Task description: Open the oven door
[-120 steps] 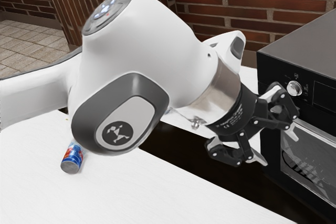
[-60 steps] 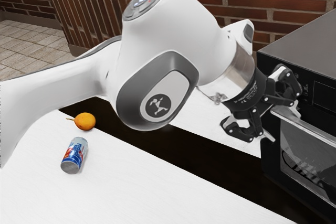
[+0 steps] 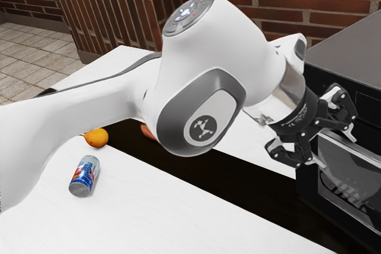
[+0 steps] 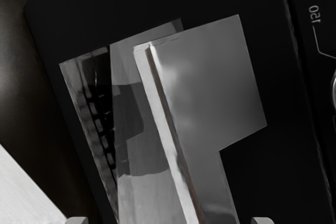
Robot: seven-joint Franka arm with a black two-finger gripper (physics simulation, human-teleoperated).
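1. At the exterior view's left we see pale floor tiles (image 3: 27, 52), with our white arm (image 3: 89, 108) coming in over a white table (image 3: 41, 218).
2. On that table, below our arm in the view, stands a blue, red and silver can (image 3: 84, 176), slightly tilted as the view shows it. Just behind it sits an orange fruit (image 3: 96, 138) with a thin stem.
3. Further right, a reddish thing (image 3: 148, 131) peeks out from behind our arm, too hidden for us to name. A dark strip (image 3: 208, 168) runs past it between the white surfaces.
4. Next comes our gripper (image 3: 336, 147), its two fingers spread wide apart and gripping nothing. In the wrist view the pale bar of the door handle (image 3: 363, 150) runs between them; whether either one touches it, we cannot tell.
5. At the exterior view's right is the black oven (image 3: 351, 46). Its oven door (image 3: 357, 185), right by our gripper, looks closed, with a rack (image 3: 338, 187) behind the glass.
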